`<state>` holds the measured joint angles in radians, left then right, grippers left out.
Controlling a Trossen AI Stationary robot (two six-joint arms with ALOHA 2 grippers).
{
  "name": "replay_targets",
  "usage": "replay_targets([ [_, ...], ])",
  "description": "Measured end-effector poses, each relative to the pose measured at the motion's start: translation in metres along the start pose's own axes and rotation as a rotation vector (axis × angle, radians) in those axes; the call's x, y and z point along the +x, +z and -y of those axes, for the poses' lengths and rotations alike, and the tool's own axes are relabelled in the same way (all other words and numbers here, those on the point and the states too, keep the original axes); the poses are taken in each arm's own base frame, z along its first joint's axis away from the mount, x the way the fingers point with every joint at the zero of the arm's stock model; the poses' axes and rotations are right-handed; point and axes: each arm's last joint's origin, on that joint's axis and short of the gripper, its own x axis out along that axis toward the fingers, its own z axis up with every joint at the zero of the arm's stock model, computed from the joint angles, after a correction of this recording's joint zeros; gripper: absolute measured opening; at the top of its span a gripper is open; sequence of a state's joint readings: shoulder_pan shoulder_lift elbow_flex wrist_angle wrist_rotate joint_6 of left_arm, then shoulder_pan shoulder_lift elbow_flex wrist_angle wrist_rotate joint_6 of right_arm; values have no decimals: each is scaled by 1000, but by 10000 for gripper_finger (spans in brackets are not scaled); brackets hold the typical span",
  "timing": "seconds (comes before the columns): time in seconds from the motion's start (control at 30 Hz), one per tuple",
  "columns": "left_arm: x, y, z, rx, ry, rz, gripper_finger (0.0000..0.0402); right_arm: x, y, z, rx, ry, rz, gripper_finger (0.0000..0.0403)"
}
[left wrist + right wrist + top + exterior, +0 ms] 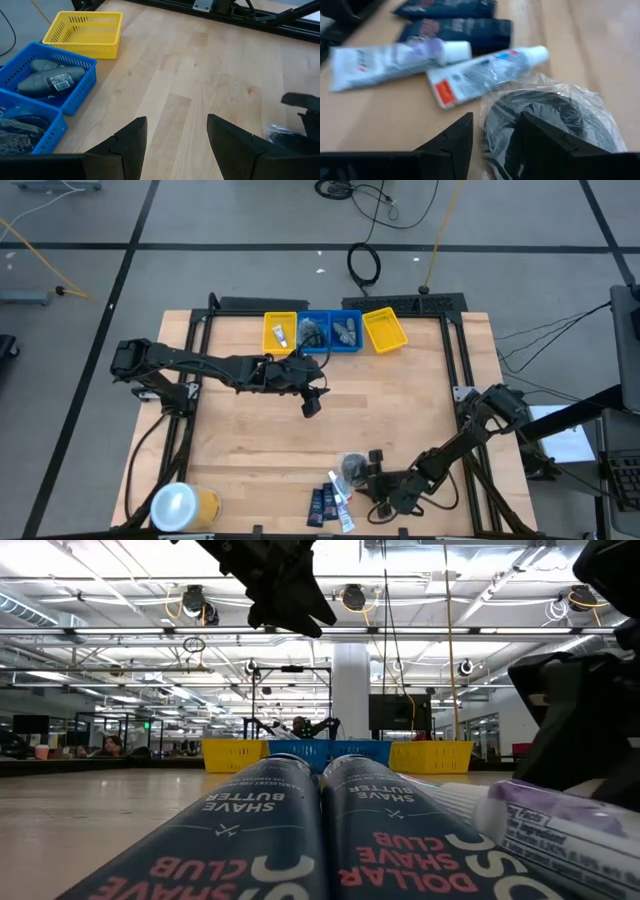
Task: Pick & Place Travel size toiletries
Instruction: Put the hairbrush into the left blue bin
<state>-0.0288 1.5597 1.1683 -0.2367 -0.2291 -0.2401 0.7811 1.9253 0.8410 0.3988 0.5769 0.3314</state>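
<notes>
Fingers of the right gripper (pixel 492 142) stand spread, hanging just over a clear crinkled plastic pouch with dark round contents (pixel 550 120) at the counter's (pixel 400 410) near edge. Beside the pouch lie two small white tubes (pixel 485 72) and two navy tubes. Over the counter's middle, the left gripper (pixel 175 145) has its dark fingers apart and empty, near the blue mesh tray holding dark grey oblong bottles (pixel 50 80).
</notes>
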Motion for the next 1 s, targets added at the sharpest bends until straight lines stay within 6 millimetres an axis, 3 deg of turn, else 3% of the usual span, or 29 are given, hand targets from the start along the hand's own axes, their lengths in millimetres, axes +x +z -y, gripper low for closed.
replay_targets([
  [0.5, 0, 0, 0, 10, 0, 1, 207, -1, -12, 11, -20, -195, -66, 147],
  [0.63, 0, 0, 0, 10, 0, 1, 207, -1, -13, 13, 4, -214, -76, 108],
  [0.83, 0, 0, 0, 10, 1, 1, 207, -1, -15, 14, 5, -224, -86, 13],
  [1.0, 0, 0, 0, 10, 1, 1, 207, -4, -10, 14, 21, -203, -75, 6],
])
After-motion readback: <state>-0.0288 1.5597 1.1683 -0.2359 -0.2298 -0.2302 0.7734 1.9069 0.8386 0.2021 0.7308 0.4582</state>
